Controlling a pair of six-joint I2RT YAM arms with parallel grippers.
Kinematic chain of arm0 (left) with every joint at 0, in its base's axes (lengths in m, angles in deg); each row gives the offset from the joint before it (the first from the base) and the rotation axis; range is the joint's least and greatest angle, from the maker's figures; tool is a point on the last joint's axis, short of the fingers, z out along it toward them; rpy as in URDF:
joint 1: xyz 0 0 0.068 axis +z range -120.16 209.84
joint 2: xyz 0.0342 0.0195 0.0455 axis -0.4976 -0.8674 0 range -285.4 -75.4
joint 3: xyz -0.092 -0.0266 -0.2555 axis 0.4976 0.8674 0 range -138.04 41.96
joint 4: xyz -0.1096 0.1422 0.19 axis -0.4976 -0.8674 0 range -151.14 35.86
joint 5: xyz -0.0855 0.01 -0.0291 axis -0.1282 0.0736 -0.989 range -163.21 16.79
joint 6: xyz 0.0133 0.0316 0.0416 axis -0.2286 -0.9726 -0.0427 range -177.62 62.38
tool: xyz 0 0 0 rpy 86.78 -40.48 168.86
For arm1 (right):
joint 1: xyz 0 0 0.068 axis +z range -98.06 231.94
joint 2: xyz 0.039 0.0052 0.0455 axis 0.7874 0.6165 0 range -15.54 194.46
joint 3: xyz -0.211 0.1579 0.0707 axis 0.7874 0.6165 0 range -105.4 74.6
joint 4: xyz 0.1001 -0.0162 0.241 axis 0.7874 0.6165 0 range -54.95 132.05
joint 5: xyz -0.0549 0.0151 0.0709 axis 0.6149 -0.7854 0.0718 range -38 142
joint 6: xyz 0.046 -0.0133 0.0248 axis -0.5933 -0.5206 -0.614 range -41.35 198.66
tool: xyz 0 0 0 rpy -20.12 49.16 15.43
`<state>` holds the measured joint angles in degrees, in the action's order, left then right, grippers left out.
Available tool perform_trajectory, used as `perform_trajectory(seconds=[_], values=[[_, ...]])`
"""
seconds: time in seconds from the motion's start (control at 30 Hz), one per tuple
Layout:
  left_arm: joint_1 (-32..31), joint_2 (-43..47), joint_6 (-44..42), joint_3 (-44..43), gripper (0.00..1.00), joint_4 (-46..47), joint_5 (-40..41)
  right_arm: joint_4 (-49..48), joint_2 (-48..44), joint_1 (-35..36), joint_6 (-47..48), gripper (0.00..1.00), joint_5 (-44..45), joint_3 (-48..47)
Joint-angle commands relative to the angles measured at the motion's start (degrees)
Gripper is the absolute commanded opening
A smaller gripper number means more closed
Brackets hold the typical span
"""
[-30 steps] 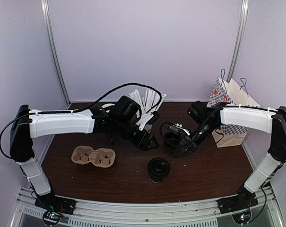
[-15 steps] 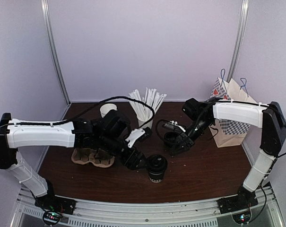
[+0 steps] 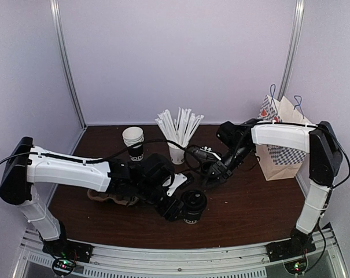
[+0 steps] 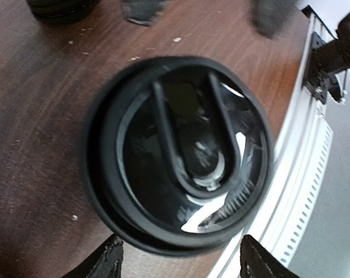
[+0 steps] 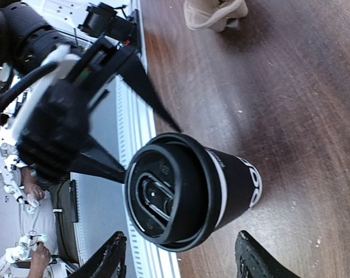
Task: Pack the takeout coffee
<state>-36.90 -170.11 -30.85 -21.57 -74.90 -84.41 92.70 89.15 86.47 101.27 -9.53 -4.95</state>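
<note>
Shows a dark wooden counter (image 3: 250, 214) from above. At lower centre, upright near the front edge: the takeout coffee (image 3: 193, 205), a black cup with white lettering and its black lid on. Just left of it, the left hand (image 4: 182, 262), spread wide to either side of the lid in the wrist view, gripping nothing; impossible to tell whether touching. Above and right of the cup, the right hand (image 5: 183, 258), also wide open and empty, apart from the coffee. Partly hidden behind the left arm, a brown pulp cup carrier (image 3: 99, 196). Further back, a stack of white-rimmed cups (image 3: 133, 141) and a white cup of straws (image 3: 177, 139). At far right, a patterned paper bag (image 3: 279, 147).
</note>
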Motion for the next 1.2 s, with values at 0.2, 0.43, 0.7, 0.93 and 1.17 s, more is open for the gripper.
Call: perform_trajectory(seconds=[0.2, 0.43, 0.7, 0.93, 1.17], values=[[7.7, -1.1, -1.5, -2.3, 0.70, 4.1, 6.0, 3.1, -2.9, 1.2, 4.3, 0.61, -7.4, 4.9], [11.9, -2.7, -4.4, -3.6, 0.70, 1.4, 6.1, 0.5, -6.3, 1.1, 3.0, 0.61, -7.8, 8.1], [12.4, -3.5, -4.5, -4.1, 0.69, 1.0, 5.1, -1.5, -6.0, 1.1, 1.2, 0.61, -7.4, 8.0], [12.5, -2.2, -3.7, -5.9, 0.69, -4.8, 10.2, -0.7, -6.4, 0.7, 0.3, 0.60, -5.4, 7.8], [12.6, 3.8, -1.5, -5.0, 0.69, -4.8, 13.8, -16.2, -13.1, -0.5, -17.4, 0.56, 5.6, 16.1]])
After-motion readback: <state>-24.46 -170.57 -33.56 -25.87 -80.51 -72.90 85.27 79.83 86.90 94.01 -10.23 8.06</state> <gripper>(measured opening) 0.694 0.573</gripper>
